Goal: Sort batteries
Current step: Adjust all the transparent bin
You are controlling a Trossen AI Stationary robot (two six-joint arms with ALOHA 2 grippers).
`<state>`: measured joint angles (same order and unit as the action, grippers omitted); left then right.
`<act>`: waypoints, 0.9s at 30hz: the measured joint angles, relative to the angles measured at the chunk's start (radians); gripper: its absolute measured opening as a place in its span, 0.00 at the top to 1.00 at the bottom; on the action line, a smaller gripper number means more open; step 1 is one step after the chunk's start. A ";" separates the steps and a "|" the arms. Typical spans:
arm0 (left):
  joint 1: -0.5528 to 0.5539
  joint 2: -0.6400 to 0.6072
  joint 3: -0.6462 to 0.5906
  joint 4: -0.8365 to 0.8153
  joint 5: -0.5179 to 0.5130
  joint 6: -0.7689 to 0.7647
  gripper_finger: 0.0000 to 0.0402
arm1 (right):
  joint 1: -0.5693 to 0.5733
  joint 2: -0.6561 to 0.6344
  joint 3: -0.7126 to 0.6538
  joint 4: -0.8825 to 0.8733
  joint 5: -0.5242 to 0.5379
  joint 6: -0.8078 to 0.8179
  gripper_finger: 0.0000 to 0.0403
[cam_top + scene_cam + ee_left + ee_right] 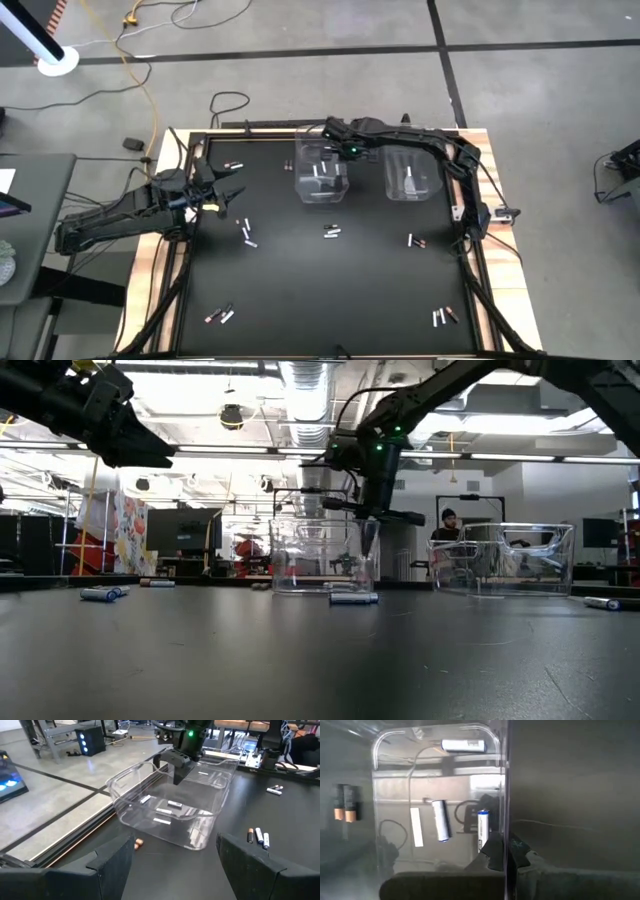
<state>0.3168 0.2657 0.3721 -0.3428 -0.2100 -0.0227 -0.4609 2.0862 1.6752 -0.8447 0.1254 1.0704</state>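
Above the left of two clear bins (322, 176) at the far side of the black tabletop (320, 290), the right claw (333, 133) hangs at the bin's right side wall with its fingers closed on it; its wrist camera looks down through the clear wall at white batteries (440, 820) lying on the bin floor, with two copper-and-dark ones (345, 802) outside the wall on the tabletop. From the left wrist view, that same bin (170, 805) shows several pale cells inside and the right arm's tip (180, 762) above it. The second bin (413, 176) stands just beside the first and also holds one pale cell. More batteries lie scattered in small groups across the tabletop: near the middle (332, 232), towards the left (246, 232), and by both near corners (219, 315). The left claw (222, 196) hovers at the left edge of the tabletop with its fingers (107, 865) spread apart, empty.
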 joint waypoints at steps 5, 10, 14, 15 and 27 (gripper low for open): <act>0.000 0.000 0.000 -0.003 0.000 -0.004 0.31 | 0.017 0.111 0.188 -0.055 -0.008 -0.009 1.00; 0.000 0.000 0.000 -0.005 0.001 -0.011 0.31 | 0.026 0.229 0.400 -0.170 -0.014 -0.014 1.00; 0.000 0.000 0.000 -0.007 0.001 -0.024 0.31 | 0.037 0.309 0.540 -0.236 -0.014 0.005 1.00; 0.000 0.000 0.000 -0.008 0.001 -0.024 0.31 | 0.040 0.326 0.571 -0.249 -0.015 0.006 1.00; 0.000 0.000 0.000 -0.012 0.001 0.003 0.31 | 0.048 0.371 0.661 -0.300 -0.019 0.006 0.97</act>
<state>0.3168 0.2653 0.3725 -0.3545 -0.2092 -0.0193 -0.4129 2.4569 2.3363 -1.1447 0.1066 1.0762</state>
